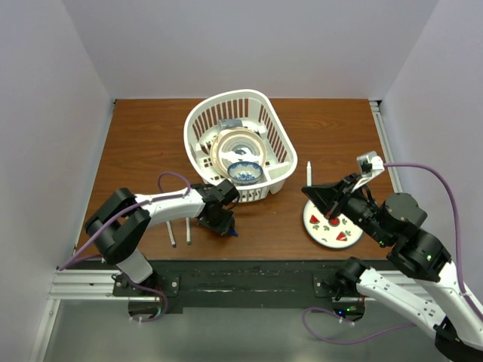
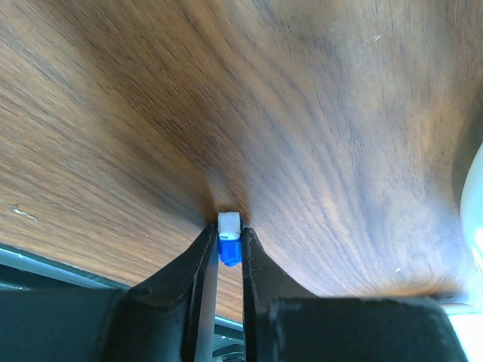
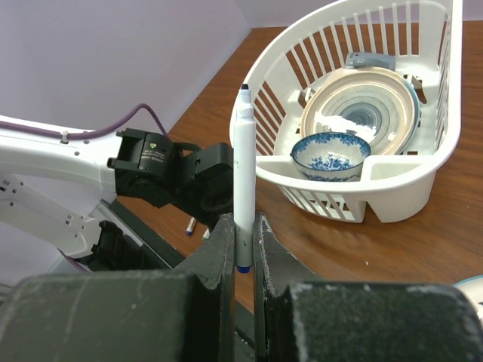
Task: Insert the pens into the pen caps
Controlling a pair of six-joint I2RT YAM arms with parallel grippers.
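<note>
My left gripper (image 1: 219, 223) is shut on a small blue cap (image 2: 229, 249) with a white end, its tip down against the wooden table (image 2: 317, 113). The cap shows as a blue speck in the top view (image 1: 232, 232). My right gripper (image 3: 241, 223) is shut on a white pen (image 3: 244, 166) and holds it upright, dark tip up, above the table's right half. The same pen shows in the top view (image 1: 309, 173), beside the right gripper (image 1: 309, 191). Two more white pens (image 1: 172, 234) (image 1: 188, 232) lie on the table left of my left gripper. No green or grey cap shows.
A white basket (image 1: 268, 113) with a plate and a blue-patterned bowl (image 1: 245, 172) stands at the back middle. A small strawberry-patterned plate (image 1: 321, 232) lies under my right arm. The table's near edge and a metal rail run along the front.
</note>
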